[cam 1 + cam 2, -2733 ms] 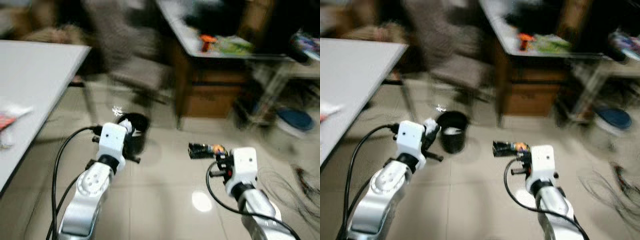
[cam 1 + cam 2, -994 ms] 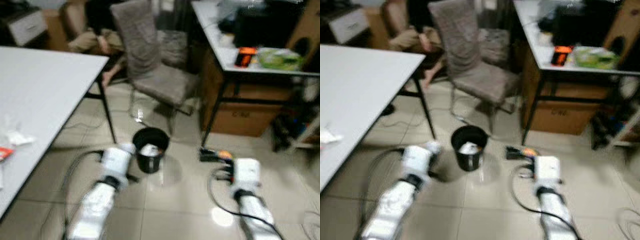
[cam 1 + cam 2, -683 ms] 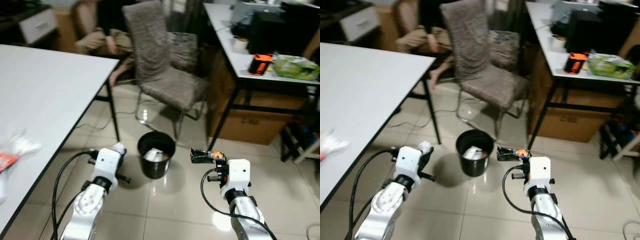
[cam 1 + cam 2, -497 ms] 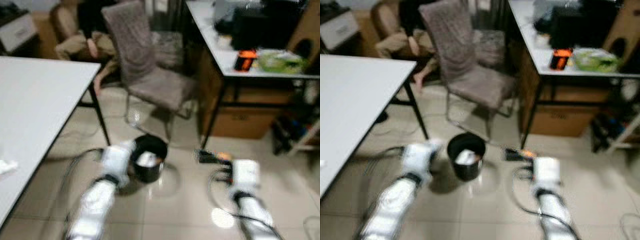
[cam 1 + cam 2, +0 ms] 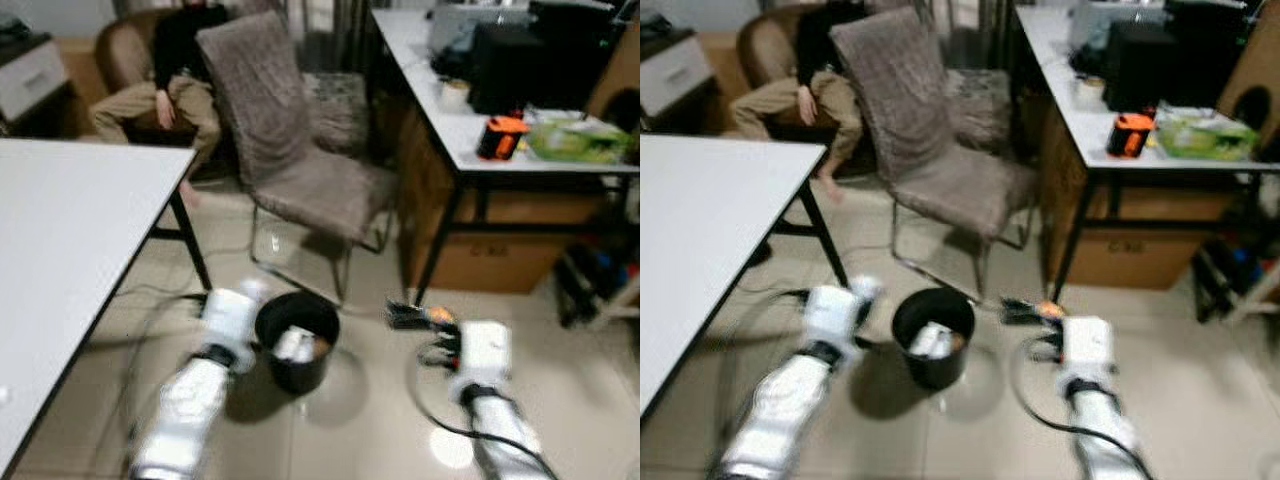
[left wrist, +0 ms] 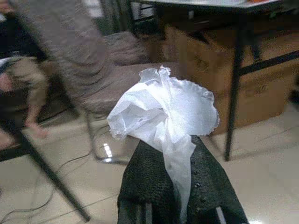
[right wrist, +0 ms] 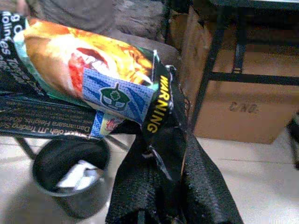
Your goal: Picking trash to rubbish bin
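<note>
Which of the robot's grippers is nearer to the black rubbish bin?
Left. The left gripper, holding a crumpled tissue, is right beside the black rubbish bin's rim; the right gripper, holding a snack wrapper, is farther off across the floor.

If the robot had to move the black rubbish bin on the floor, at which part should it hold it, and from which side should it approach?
Probably at the upper rim, from above. The black rubbish bin stands upright and open-topped on the tiles, with trash lying low inside, so one finger could slip inside the wall and one outside. Both grippers are occupied: the left gripper holds a white tissue, the right gripper a snack wrapper.
</note>
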{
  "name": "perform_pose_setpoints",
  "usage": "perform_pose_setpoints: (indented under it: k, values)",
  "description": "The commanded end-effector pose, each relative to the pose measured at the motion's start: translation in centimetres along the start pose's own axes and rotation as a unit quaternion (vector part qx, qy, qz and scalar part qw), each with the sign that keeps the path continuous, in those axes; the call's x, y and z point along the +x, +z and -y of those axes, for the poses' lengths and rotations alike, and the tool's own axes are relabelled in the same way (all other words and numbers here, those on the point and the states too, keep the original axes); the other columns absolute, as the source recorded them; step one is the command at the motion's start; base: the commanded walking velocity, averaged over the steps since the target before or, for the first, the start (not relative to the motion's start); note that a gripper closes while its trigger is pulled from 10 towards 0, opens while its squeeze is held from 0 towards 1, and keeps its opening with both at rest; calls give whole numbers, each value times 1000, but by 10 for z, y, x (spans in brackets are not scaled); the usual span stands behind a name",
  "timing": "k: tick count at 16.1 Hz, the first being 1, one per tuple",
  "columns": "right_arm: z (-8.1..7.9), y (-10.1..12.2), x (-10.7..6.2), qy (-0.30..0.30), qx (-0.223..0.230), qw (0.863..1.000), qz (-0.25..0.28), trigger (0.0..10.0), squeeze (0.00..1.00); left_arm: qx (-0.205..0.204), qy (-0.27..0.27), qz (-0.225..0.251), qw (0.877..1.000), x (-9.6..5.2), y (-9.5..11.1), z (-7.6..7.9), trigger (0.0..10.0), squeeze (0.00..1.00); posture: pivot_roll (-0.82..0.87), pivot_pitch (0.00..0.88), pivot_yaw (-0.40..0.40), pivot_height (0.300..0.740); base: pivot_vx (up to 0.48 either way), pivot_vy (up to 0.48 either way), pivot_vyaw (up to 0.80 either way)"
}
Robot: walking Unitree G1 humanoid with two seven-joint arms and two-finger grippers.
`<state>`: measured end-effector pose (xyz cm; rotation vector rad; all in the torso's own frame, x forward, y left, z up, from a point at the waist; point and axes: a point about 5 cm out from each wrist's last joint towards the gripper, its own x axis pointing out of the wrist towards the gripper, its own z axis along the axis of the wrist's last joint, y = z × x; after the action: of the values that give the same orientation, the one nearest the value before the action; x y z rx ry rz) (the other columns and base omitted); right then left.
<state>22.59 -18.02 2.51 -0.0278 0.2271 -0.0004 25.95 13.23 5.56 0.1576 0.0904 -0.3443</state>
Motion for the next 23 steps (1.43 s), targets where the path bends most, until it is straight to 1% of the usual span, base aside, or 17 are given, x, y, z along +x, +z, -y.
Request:
perform_pose_setpoints:
  k: [1,19,23]
  values:
    - [-8,5,4,14,4,1000,10,10000,0,10,12,-3,1000,-3,-1,-11,10000,0,-165,0,-7,740,379,0,0]
    - [-11,-1,5,36,-7,999,-13,10000,0,11,11,-1,1000,-2,-2,-11,10000,0,-167,0,-17,740,381,0,0]
    - [-10,-3,4,35,-8,999,-16,10000,0,10,9,0,1000,-1,-2,-9,10000,0,-171,0,-17,740,382,0,0]
